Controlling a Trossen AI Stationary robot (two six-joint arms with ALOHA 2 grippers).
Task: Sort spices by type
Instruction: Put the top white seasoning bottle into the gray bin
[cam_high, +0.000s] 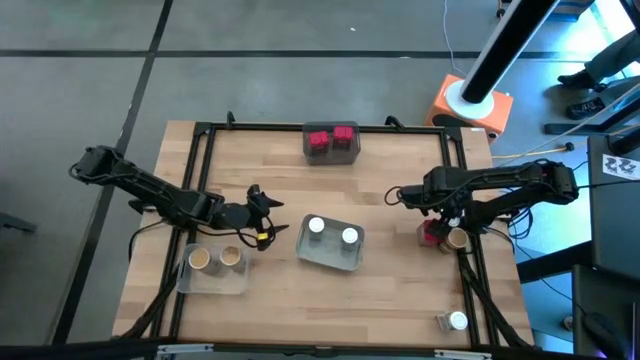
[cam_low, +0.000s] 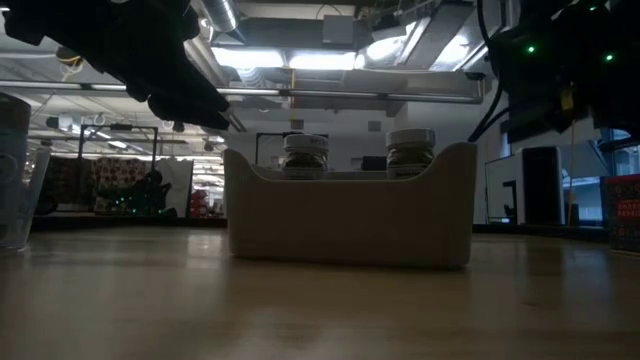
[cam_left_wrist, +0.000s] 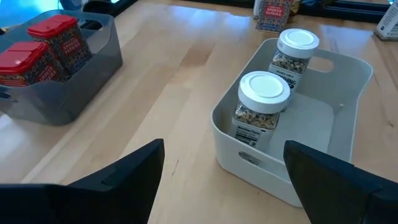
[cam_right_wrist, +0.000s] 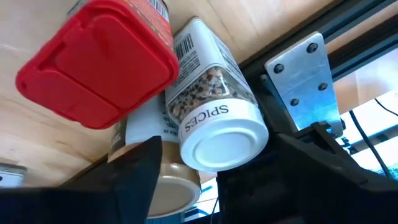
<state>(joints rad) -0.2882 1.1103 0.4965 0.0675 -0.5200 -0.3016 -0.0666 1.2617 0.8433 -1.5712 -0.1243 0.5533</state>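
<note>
Three spice jars stand crowded by the table's right rail: a red blocky one (cam_right_wrist: 99, 62), a round white-topped one (cam_right_wrist: 217, 124) and a tan-topped one (cam_right_wrist: 168, 190). My right gripper (cam_right_wrist: 211, 180) hangs over them, pointing steeply down and open, its fingers on either side of the white-topped jar; in the high view it (cam_high: 441, 222) partly hides that jar. My left gripper (cam_left_wrist: 224, 186) hovers open just left of the white tray (cam_left_wrist: 348, 68), which holds two white-topped jars (cam_left_wrist: 264, 99). Two red jars (cam_high: 331, 138) sit in the grey tray, and two tan-topped jars (cam_high: 214, 258) in the clear tray.
Another white-topped jar (cam_high: 456, 321) stands alone at the table's near right corner. A black frame rail (cam_right_wrist: 298, 68) runs close beside the right-hand jars. Bare wood lies between the trays in the table's middle (cam_high: 400, 170). The grey tray (cam_high: 332, 152) sits at the far edge.
</note>
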